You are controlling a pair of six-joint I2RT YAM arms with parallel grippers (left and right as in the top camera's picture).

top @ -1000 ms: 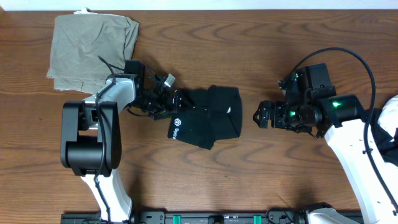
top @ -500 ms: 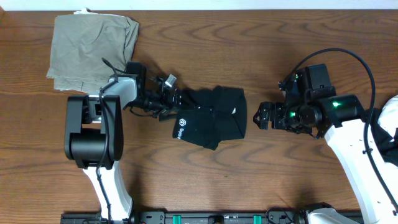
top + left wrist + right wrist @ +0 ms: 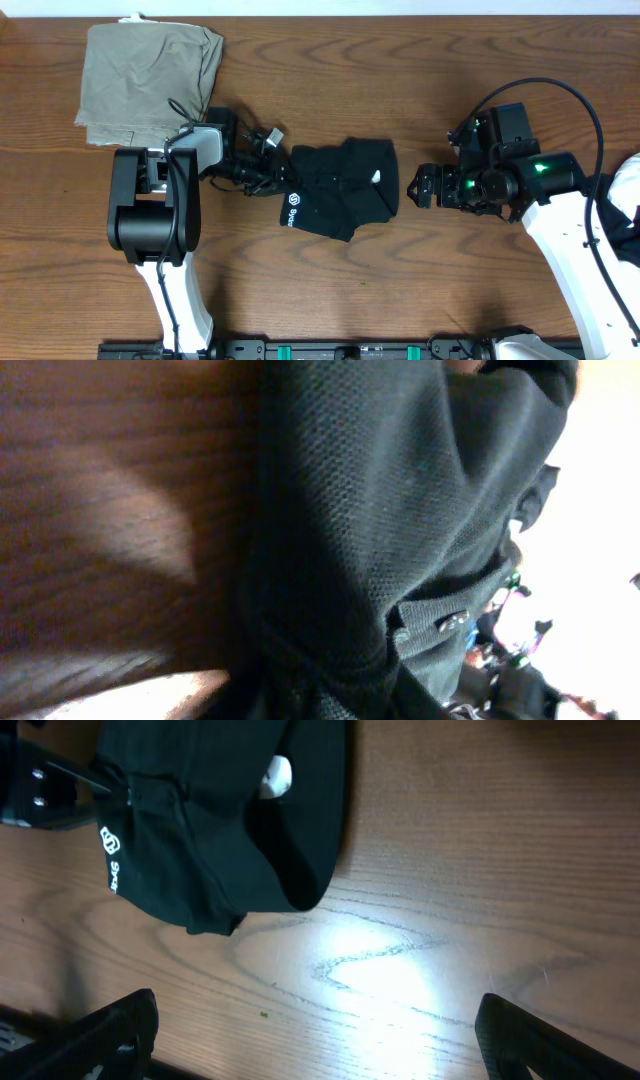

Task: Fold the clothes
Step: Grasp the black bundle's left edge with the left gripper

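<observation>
overhead, the black garment (image 3: 340, 190) lies bunched at centre frame on the wooden table (image 3: 450, 80). the left gripper (image 3: 278, 172) sits at its left edge, pinched onto the cloth. the right gripper (image 3: 412, 188) stands just right of the garment, apart from it, jaws spread. an olive garment (image 3: 150, 70) lies at upper left.

left wrist: the black garment (image 3: 400, 510) fills most of the frame at close range, with table at left.

right wrist: the black garment (image 3: 220, 820) lies at upper left and shows a white logo (image 3: 108, 842). the fingers (image 3: 110, 1030) sit wide at the lower corners, holding nothing.
</observation>
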